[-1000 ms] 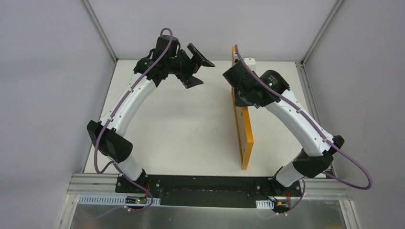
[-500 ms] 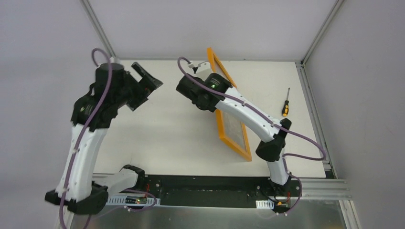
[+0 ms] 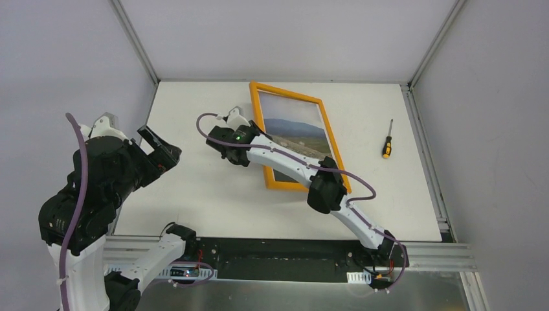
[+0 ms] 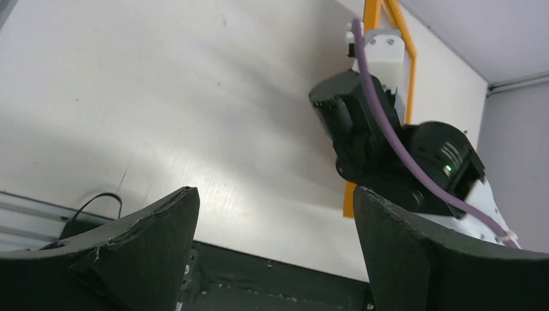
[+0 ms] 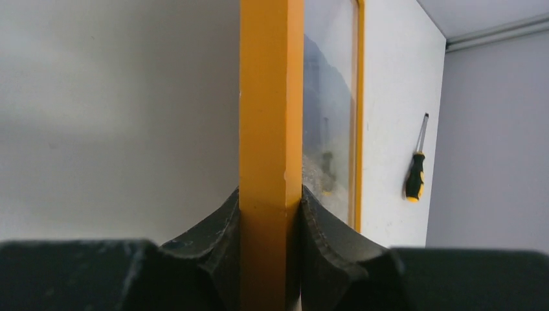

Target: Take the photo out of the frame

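Item 1, left gripper [image 3: 158, 149]: raised over the left margin of the table [image 3: 207, 194], jaws wide apart, holding nothing, well apart from the task's things. Item 2, right gripper [image 3: 245, 124]: at mid-table, its 2 fingers [image 5: 213, 240] clamped on the left long rail of the frame [image 3: 288, 92], 1 finger on each side of the orange rail, as the right wrist view shows. Item 3, the frame: far centre of the table, picture side up toward the overhead camera, long axis running far to near and slanting slightly rightward at the near end; its gripped edge is lifted off the table. The right forearm crosses above its near corner. Item 4, photo [image 3: 294, 126]: seated inside the frame, landscape face visible, not yet out. Item 5, screwdriver [image 3: 387, 139]: loose on the table, well right of the frame. Assessment: the frame lies directly right of the right gripper, which alone has hold of it; the left gripper would have to cross rightward to assist, and the back side, where release is likely made, faces down.
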You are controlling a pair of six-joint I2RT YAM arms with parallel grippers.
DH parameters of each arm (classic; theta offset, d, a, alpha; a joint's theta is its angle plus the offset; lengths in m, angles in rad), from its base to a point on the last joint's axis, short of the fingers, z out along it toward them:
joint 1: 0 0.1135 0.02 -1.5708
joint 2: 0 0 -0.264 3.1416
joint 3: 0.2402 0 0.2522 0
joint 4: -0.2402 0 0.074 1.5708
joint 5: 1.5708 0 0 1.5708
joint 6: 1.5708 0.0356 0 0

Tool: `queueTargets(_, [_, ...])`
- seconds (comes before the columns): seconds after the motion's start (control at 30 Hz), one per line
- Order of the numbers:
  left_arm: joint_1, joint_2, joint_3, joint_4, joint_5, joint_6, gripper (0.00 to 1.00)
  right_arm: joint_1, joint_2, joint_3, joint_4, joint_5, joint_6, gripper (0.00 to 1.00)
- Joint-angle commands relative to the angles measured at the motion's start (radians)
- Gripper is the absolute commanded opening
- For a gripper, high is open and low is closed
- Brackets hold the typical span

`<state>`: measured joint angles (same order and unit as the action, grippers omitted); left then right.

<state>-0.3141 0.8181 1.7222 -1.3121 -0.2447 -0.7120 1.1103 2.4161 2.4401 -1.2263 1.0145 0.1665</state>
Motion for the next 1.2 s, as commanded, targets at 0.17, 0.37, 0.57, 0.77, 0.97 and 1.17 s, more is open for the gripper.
queueTargets(0.17, [-0.002,-0.001,-0.02,-0.177,0.052,0.025,0.88,-0.022,0.196,0.049,0.53,0.011,-0.205,0.0])
queueTargets(0.37, [-0.002,-0.032,-0.077,-0.189,0.083,0.011,0.88,-0.032,0.192,0.059,0.548,-0.193,-0.229,0.68])
queueTargets(0.57, [-0.002,0.008,-0.092,-0.136,0.098,0.025,0.91,-0.055,-0.023,-0.019,0.377,-0.582,-0.106,0.99])
queueTargets(0.77, [-0.002,0.007,-0.304,0.047,0.292,-0.045,0.94,-0.124,-0.371,-0.265,0.283,-0.859,0.048,0.99])
queueTargets(0.97, [-0.064,0.043,-0.733,0.561,0.693,-0.213,0.88,-0.33,-0.756,-0.757,0.289,-0.951,0.15,0.99])
queueTargets(1.17, [-0.414,0.339,-0.766,0.784,0.528,-0.174,0.79,-0.596,-1.065,-1.195,0.315,-1.044,0.171,0.93])
